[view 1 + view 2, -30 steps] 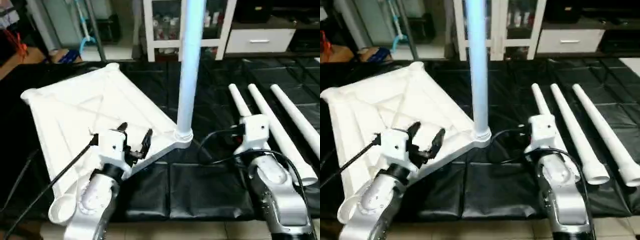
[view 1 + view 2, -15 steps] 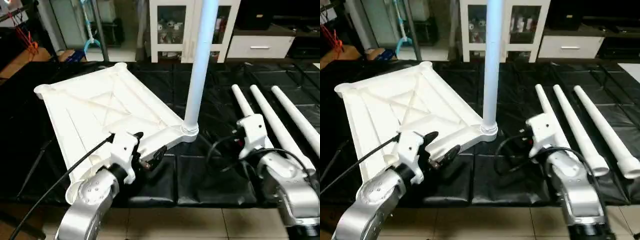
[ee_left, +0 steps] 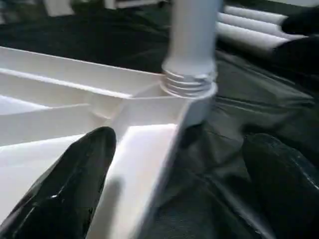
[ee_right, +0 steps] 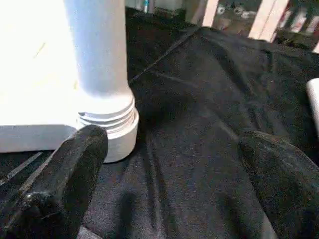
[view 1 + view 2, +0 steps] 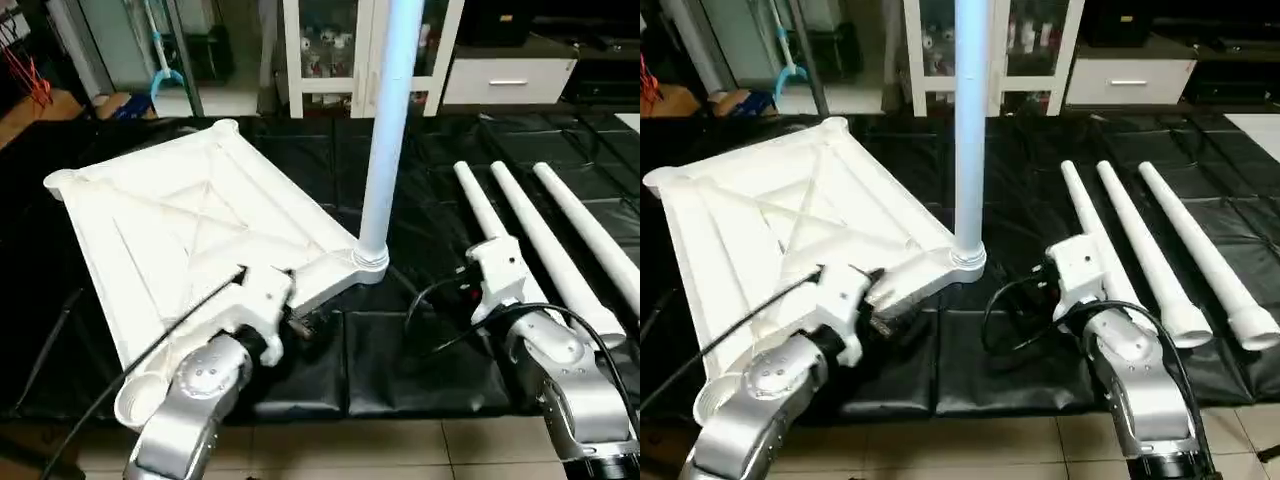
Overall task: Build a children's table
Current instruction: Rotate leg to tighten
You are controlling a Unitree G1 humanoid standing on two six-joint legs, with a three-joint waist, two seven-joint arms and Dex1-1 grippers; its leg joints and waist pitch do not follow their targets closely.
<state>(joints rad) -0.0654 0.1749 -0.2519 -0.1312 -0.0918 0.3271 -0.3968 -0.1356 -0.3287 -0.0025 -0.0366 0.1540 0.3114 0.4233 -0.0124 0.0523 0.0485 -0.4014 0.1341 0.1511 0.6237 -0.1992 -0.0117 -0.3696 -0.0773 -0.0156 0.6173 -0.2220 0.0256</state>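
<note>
left arm: silver forearm reaches forward from the near left, over the near edge of the tabletop; wrist angled in toward the socket corner that holds the upright leg
left gripper (image 3: pixel 174 199): jaws wide, holding nothing. One black finger (image 3: pixel 65 194) over the tabletop rim, the other (image 3: pixel 284 184) over the mat; rim edge runs between them
right arm: silver forearm comes in from the near right, white wrist block raised, beside the thick ends of the loose legs
right gripper (image 4: pixel 169 199): jaws wide, holding nothing. Hangs over bare mat, pointing at the base of the upright leg; one finger (image 4: pixel 65 184) near the socket collar, contact can't be judged
tabletop: white plastic square tabletop (image 5: pixel 190 230), underside up, raised ribs and a diagonal cross brace visible, round sockets at corners. Lies on the left part of the mat, turned so one corner points toward the middle
upright leg: long white tapered tubular leg (image 5: pixel 385 130) stands vertical in that corner socket, threaded collar visible at its foot, top runs out of frame
loose legs: three more white tapered legs (image 5: pixel 545 240) lie side by side on the right of the mat, thick open ends toward the robot, well apart from the tabletop
mat: black sheet (image 5: pixel 420 360) covering the raised work table under everything
background: white glass-door cabinet (image 5: pixel 330 50) behind the upright leg
</note>
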